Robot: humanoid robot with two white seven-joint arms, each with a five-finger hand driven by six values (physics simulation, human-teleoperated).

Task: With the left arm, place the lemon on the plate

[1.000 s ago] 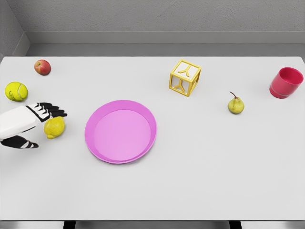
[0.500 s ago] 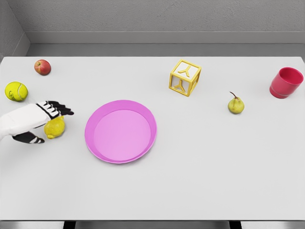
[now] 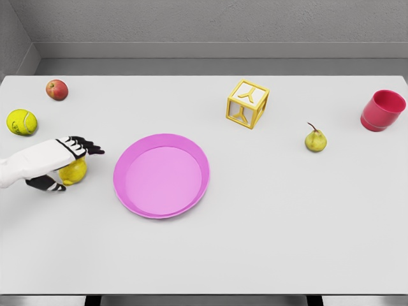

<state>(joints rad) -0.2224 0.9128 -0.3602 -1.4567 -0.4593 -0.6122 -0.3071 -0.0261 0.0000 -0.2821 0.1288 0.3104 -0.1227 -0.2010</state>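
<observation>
left hand (image 3: 60,162) reaches in from the left edge of the head view, its white back lying over the top of the lemon (image 3: 74,171), which sits on the desk (image 3: 268,229). black fingers (image 3: 89,148) stick out straight past the fruit toward the plate, and the thumb (image 3: 46,185) lies low on the near side of the fruit, so the hand brackets the lemon from above and from the front, but whether it has closed tight on it cannot be told. the lemon shows only as a yellow patch under the palm, on the side toward the plate.

behind the hand and a little to its left rests a tennis ball (image 3: 21,122), and farther back, almost straight behind the hand, a red apple (image 3: 57,90); both are apart from the hand. just to the right of the fingertips, with a narrow strip of bare desk between, lies the pink plate (image 3: 161,176), which holds nothing. well to the right of the hand and farther back stands a yellow open-frame cube (image 3: 247,103). farther right again sits a small green pear (image 3: 315,139), upright with its stem up. farthest from the hand, near the right edge of the desk, stands a red cup (image 3: 382,110).
</observation>
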